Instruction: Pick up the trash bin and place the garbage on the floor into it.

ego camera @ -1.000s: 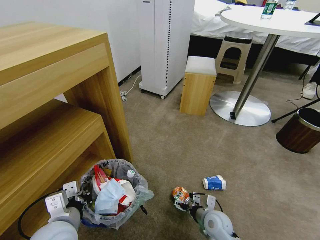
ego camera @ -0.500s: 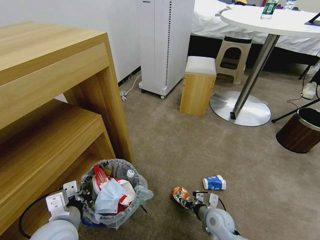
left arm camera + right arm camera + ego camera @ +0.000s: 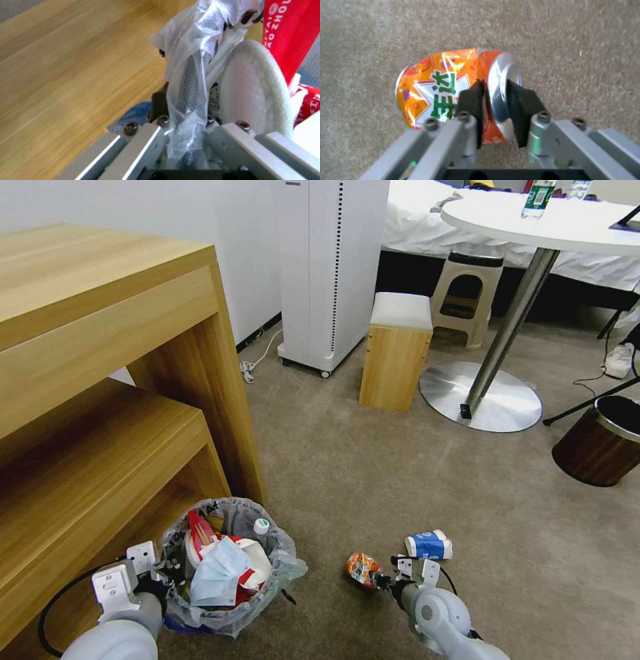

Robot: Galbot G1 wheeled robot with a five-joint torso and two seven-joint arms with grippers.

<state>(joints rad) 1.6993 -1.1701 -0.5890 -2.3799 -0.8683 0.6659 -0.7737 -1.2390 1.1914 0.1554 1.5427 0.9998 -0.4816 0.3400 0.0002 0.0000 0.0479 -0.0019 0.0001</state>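
Low on the floor (image 3: 400, 473), the right hand (image 3: 494, 105) pinches the crushed orange can (image 3: 446, 87) by its rim. Beside the wooden shelf (image 3: 100, 400), the left hand (image 3: 186, 125) grips the trash bin (image 3: 267, 593) by its bagged rim.

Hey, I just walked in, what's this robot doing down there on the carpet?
It is clearing litter into a small trash bin. The left pincer is clamped on the bin's bag-lined rim, beside the wooden desk. The bin already holds a white slipper, red wrappers and a pale-blue face mask. The right pincer is closed on the end of a crushed orange can, low over the carpet. A blue-white cup lies on the carpet just beyond it.
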